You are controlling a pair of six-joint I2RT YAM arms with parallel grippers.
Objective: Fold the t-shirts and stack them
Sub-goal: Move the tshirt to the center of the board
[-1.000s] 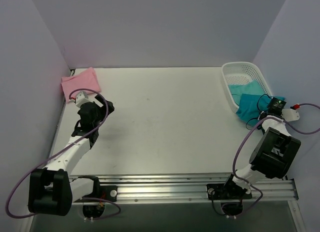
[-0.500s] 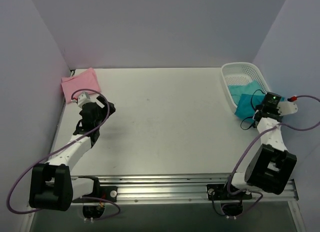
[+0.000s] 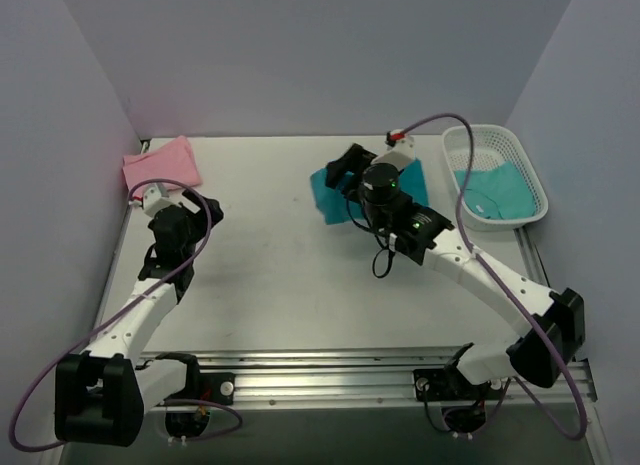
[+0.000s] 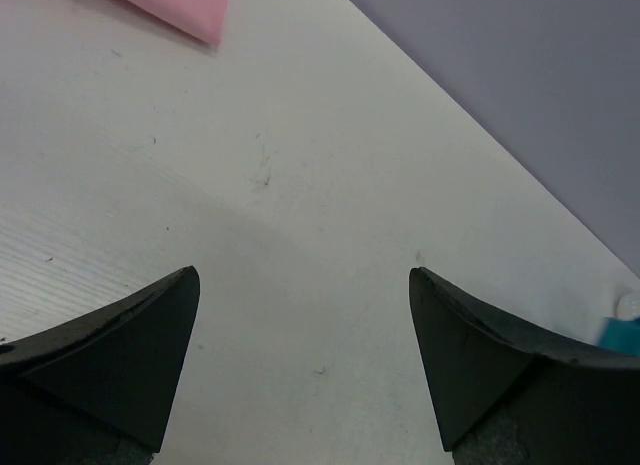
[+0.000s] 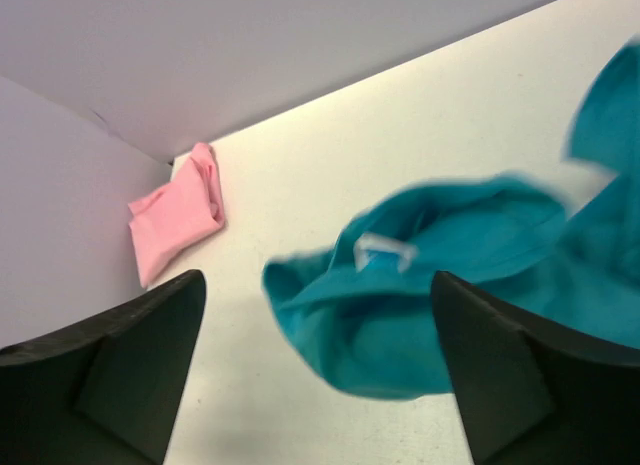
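Left pincer [image 4: 303, 275] gapes wide over the desk [image 3: 280, 275], left of frame. Right pincer [image 5: 315, 275], jaws apart and gripping nothing, hangs at a crumpled teal t-shirt [image 3: 328, 195], upper centre. Farther back: folded pink t-shirt [image 3: 160, 165] upper left, more teal t-shirts [image 3: 495, 190] in white basket [image 3: 500, 135] upper right.

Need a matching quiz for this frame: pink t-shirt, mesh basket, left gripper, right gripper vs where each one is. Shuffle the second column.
Column 1
1. pink t-shirt
2. mesh basket
3. left gripper
4. right gripper

Column 2
A. far right of the table, second teal t-shirt inside
B. open and empty, over the left side of the table
C. folded, far left corner of the table
D. at the crumpled teal t-shirt, far middle of the table

Pairs: 1-C, 2-A, 3-B, 4-D
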